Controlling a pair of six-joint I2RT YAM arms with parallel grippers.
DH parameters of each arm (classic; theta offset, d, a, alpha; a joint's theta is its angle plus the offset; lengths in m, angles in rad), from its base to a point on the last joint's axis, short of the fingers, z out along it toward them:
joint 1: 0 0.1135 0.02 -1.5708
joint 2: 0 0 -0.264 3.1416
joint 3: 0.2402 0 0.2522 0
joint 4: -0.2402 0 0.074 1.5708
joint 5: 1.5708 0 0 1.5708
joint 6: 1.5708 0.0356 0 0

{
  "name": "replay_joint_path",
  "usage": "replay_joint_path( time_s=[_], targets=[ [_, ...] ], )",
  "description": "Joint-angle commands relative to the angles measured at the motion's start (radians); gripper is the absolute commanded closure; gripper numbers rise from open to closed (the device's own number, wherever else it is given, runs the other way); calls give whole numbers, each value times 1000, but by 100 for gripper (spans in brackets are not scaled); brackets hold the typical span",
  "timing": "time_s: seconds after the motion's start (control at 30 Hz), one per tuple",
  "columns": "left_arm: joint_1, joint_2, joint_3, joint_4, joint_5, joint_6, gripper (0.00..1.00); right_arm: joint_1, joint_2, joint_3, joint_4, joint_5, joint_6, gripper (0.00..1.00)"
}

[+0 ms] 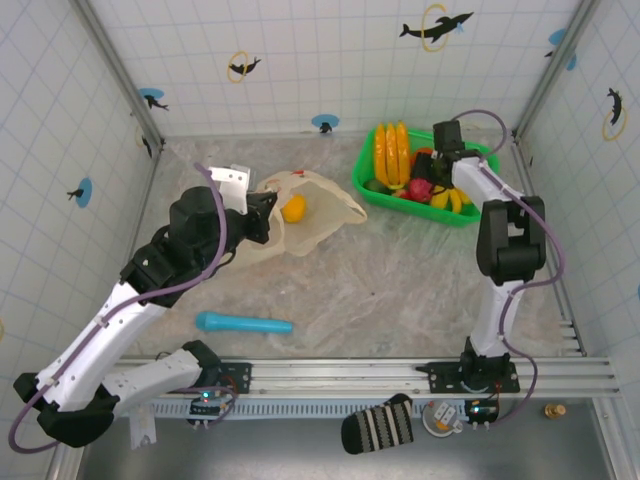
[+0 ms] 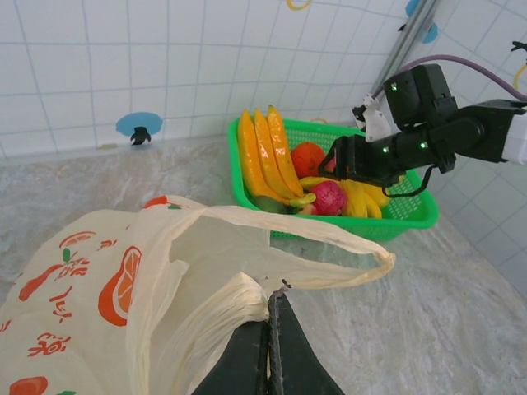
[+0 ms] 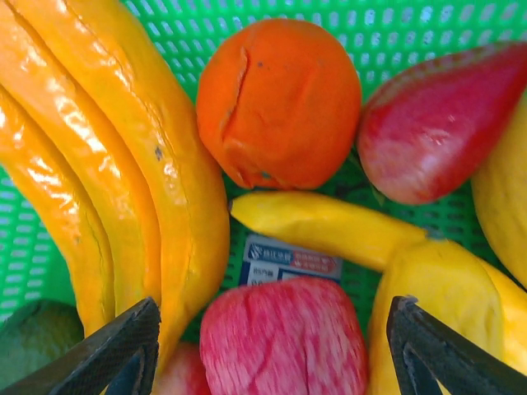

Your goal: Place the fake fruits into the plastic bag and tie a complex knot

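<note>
Jaws spread wide, my right gripper (image 3: 273,354) hangs straight above the glossy pink-red plastic apple (image 3: 284,329) in the green basket (image 3: 391,33); my left gripper (image 2: 270,300) pinches the cream plastic bag (image 2: 82,239).

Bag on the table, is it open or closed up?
Open. The left claw pinches one bunched handle of the bag, holding its mouth gaping, and a yellow fruit shows inside.

The top camera looks steeply down on the whole marbled worktop (image 1: 400,290). Both wrist cameras share the green rectangular plastic basket (image 2: 403,228): left from afar, right close above it.
</note>
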Motion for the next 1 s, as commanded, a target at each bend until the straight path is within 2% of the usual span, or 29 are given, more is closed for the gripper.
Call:
replay_joint_path(
  time_s=[0.0, 0.3, 0.53, 0.6, 0.7, 0.97],
  targets=[
    [6, -3, 27, -17, 6, 13, 100, 5, 68, 79, -66, -13, 3, 25],
    [6, 4, 42, -17, 13, 51, 100, 27, 150, 106, -116, 30, -14, 21],
    [6, 10, 39, -17, 14, 49, 100, 29, 176, 82, -128, 42, -25, 23],
    [6, 10, 39, -17, 10, 49, 100, 24, 157, 55, -107, 43, -20, 27],
    [6, 10, 41, -20, 6, 46, 100, 13, 98, 6, -60, 25, -5, 39],
    [6, 13, 47, -27, -9, 46, 100, -5, -114, -96, 40, -17, 37, 41]
  ],
)
